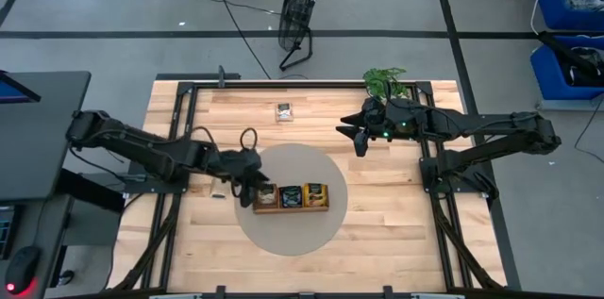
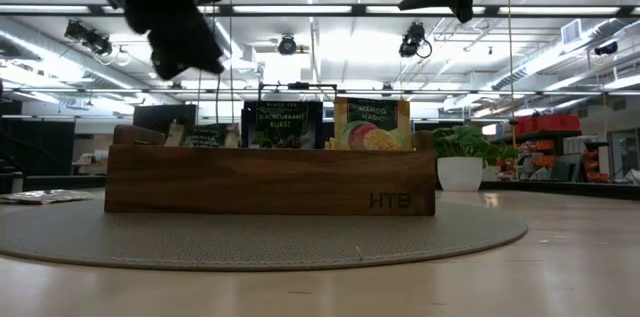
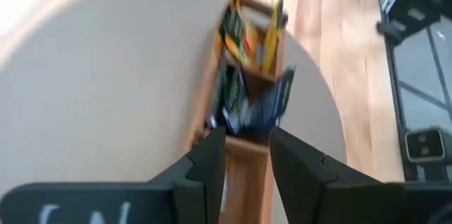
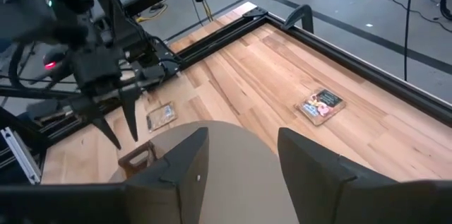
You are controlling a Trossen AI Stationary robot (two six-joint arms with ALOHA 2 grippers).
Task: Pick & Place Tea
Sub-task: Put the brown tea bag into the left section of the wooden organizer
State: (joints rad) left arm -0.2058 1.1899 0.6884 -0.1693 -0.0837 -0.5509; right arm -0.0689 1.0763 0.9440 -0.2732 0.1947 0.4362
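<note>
Round grey mat (image 1: 283, 233) bears the tray's tea sachets (image 1: 291, 196), just beside the spread, empty left pincer (image 1: 247, 189).

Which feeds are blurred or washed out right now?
Left wrist view: motion-smeared, sachets in the wooden tray unreadable, top-left corner blown out. Low view: tray and labels sharp, both arms dark silhouettes against ceiling lights. High and right wrist views: evenly lit, the loose sachet crisp.

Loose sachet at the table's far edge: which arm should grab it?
Probably left, though the right gripper, open, hovers nearer the loose sachet; the left gripper, open, is over the wooden tray.
</note>
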